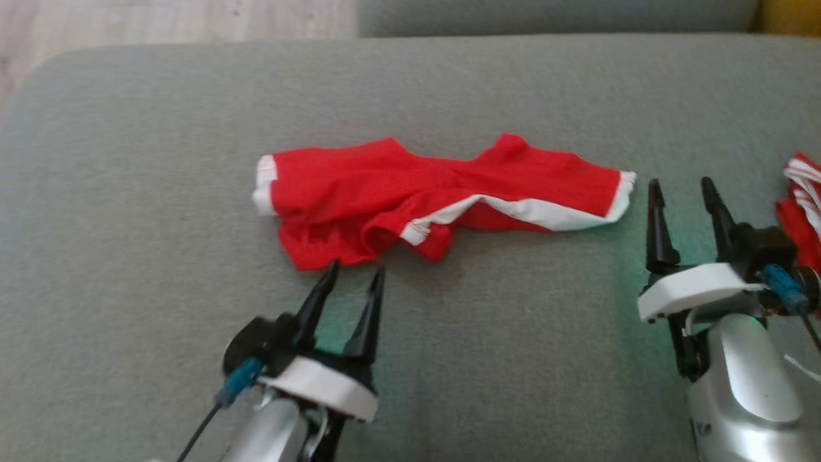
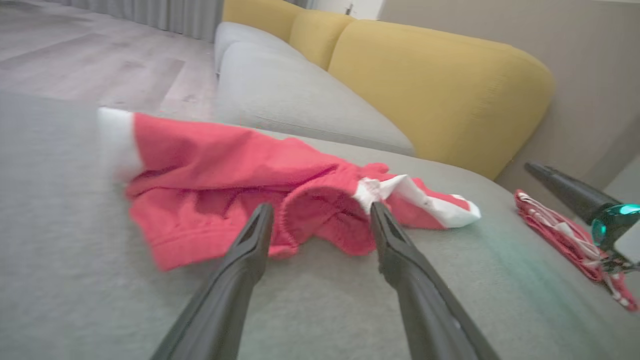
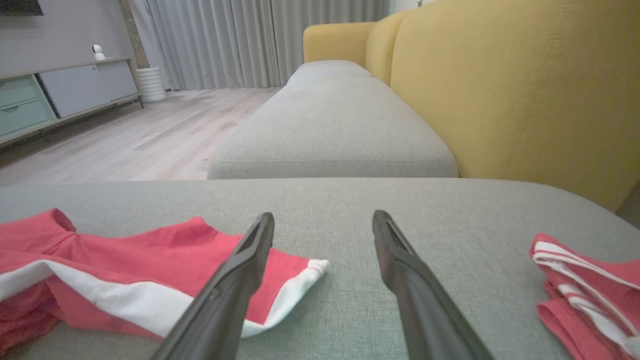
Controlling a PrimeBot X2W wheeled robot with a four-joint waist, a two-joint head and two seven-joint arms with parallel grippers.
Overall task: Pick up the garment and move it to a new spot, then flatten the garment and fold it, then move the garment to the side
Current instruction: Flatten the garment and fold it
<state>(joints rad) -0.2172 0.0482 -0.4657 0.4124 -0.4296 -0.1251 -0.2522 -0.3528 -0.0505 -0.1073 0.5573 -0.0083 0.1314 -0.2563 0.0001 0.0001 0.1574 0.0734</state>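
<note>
Red garment (image 1: 442, 199), frame centre on grey cushion (image 1: 128, 192): lying rumpled, flattening, folding, side move seemingly pending; left gripper (image 1: 356, 268), right gripper (image 1: 680, 185): jaws apart, empty.

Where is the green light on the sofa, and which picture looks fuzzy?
Head view: a soft green glow falls on the grey sofa beside the left tool and the right tool. Left wrist view: the red garment looks smeared and fuzzy. Right wrist view: much crisper.
</note>
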